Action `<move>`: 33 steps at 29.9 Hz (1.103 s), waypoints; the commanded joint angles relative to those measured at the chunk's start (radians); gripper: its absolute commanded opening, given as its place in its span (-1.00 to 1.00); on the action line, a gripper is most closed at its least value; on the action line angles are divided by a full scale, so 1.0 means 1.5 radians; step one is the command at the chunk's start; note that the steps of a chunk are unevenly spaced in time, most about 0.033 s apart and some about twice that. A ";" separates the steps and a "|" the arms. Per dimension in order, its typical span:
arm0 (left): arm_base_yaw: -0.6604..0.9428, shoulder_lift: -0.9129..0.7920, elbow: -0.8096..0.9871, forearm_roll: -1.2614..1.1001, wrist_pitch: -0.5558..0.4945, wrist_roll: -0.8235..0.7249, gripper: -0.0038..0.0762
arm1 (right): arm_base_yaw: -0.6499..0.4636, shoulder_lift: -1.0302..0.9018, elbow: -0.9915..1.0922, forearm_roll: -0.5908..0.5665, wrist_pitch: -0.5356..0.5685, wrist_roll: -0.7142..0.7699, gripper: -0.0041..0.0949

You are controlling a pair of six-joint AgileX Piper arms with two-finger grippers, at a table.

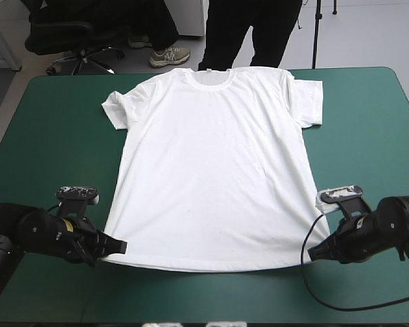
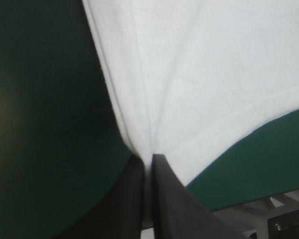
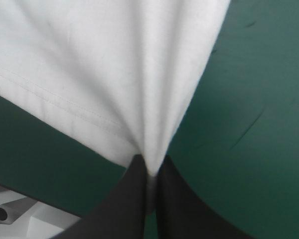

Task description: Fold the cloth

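We enter first the table (image 1: 41, 136). Its teal-green cover shows bare in broad strips on either side of the garment and in a narrow band along the near edge. Next comes the T-shirt (image 1: 211, 170), white and short-sleeved, spread out over the middle of the table, with the collar (image 1: 210, 78) toward the far edge and the hem (image 1: 204, 267) toward the near one. The left sleeve (image 1: 119, 107) lies a little rumpled, the right sleeve (image 1: 307, 102) flat and squared, and both rest on the cover. The left gripper (image 1: 119, 246) sits well above the table at the hem's left corner. In the left wrist view we find its black fingers all but together, pinching the T-shirt, with creases fanning out across the cloth from the pinch. The right gripper (image 1: 312, 252) sits at the hem's right corner. In the right wrist view we find it likewise clamped on the cloth, which gathers into soft folds ahead of the tips. Between the two grippers the hem runs in a shallow bow above the cover. At each pinch the white fabric hides the inner faces of the fingers.
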 commanded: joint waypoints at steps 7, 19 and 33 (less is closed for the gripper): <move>-0.003 -0.039 0.052 -0.023 0.040 -0.009 -0.95 | 0.001 -0.071 0.103 0.036 0.016 0.010 -0.95; -0.003 0.003 0.062 0.013 -0.005 -0.010 -0.44 | 0.001 -0.067 0.098 -0.007 0.005 -0.008 -0.33; -0.002 0.048 -0.146 0.122 -0.085 -0.110 0.40 | 0.001 -0.017 -0.158 -0.147 -0.089 0.086 0.17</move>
